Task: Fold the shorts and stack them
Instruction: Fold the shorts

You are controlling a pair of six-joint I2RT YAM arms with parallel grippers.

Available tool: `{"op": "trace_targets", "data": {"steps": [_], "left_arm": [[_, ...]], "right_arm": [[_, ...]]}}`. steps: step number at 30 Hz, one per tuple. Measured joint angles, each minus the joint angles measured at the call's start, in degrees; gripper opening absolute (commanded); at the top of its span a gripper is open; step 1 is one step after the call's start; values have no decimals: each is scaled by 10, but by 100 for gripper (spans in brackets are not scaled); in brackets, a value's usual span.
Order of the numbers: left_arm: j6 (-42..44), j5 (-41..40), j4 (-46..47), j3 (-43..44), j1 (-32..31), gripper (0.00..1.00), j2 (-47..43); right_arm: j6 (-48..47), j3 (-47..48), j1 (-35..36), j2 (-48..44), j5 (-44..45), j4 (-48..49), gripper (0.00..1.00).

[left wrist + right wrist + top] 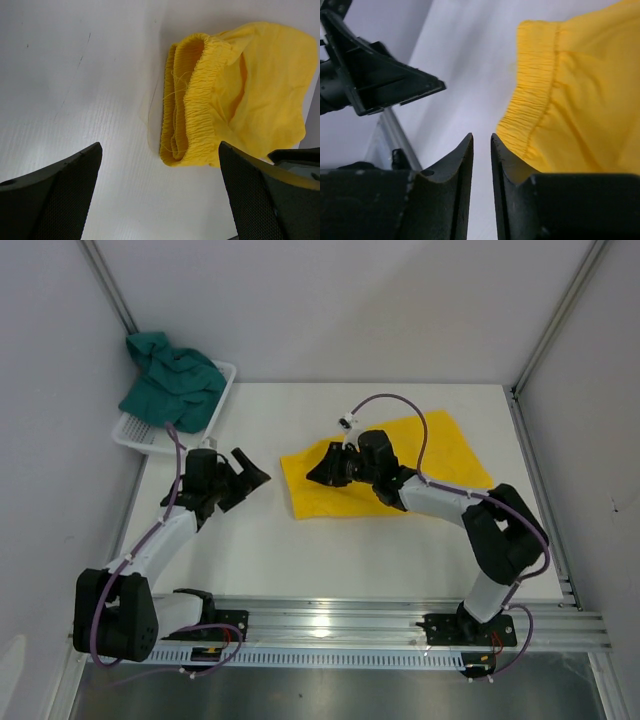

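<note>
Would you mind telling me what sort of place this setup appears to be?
Probably a lab test cell: a white table walled by plain panels in metal framing, with yellow shorts and a mesh basket as props.

white arms (165, 540), black joints, purple cables (400, 400)

no readable text, labels, brands or numbers in any view

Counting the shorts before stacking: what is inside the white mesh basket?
Dark teal-green shorts lie bunched in the white mesh basket, spilling over its rim. Whatever lies beneath them is covered.
</note>
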Motion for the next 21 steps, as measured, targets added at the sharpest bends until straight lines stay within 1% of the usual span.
{"op": "trace_targets", "data": {"steps": [3,6,9,13,16,19,21], "left_arm": [[0,1,-5,0,0,99,-3],[1,2,-10,1,0,99,-3],[4,2,-15,1,2,99,-4],[4,3,-16,1,2,99,-4],[4,4,-15,1,2,99,-4],[4,5,-15,1,2,99,-2],[4,5,-14,1,2,99,0]], "right_arm": [[59,-6,1,58,-85,85,20],[106,-11,2,118,-145,144,21],[144,-18,3,174,-185,196,20],[175,-42,-1,230,-206,238,19],[204,-44,-9,268,-232,269,19],[205,-43,-9,265,-227,269,20],[195,-43,-7,251,-217,247,21]]}}
